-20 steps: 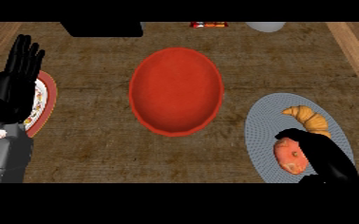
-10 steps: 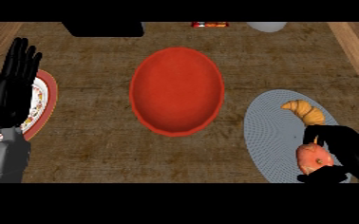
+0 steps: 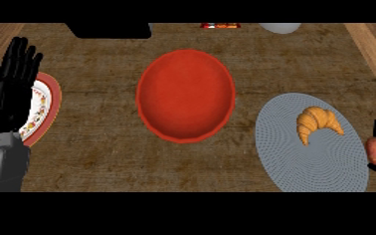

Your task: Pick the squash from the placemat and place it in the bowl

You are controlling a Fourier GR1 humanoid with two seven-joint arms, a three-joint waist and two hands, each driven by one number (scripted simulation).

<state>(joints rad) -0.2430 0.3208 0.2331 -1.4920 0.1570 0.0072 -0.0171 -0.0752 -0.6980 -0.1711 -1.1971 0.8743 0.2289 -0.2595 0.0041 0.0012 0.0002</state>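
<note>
A red bowl [image 3: 186, 95] sits near the middle of the brown counter [image 3: 103, 154], its hollow holding nothing. To its right lies a round grey placemat [image 3: 308, 157], running off the view's bottom edge. On the placemat's upper part rests a golden croissant [image 3: 317, 123], curved, with both tips pointing down.

The squash [image 3: 371, 148] shows only as a thin orange sliver at the extreme right edge, just beside the placemat's right rim and well apart from the bowl. A small dark patch just below it may be part of the right hand, but too little shows to be sure; whether that hand is wide, narrow or wrapped round the squash cannot be told.

The left hand [image 3: 18, 87] stands at the far left edge, fingers straight, spread and pointing up, holding nothing. Its grey forearm [image 3: 12, 162] comes in from the lower left corner. Partly behind the hand is a white plate [image 3: 46, 104] with a red rim and a patterned border.

Along the top edge: a black box-like object [image 3: 110, 29] at left, a small red-and-orange item [image 3: 220, 25] in the middle, and a pale grey rounded object [image 3: 280, 27] at right. All three are cropped. No brand, label or writing can be read on anything.
</note>
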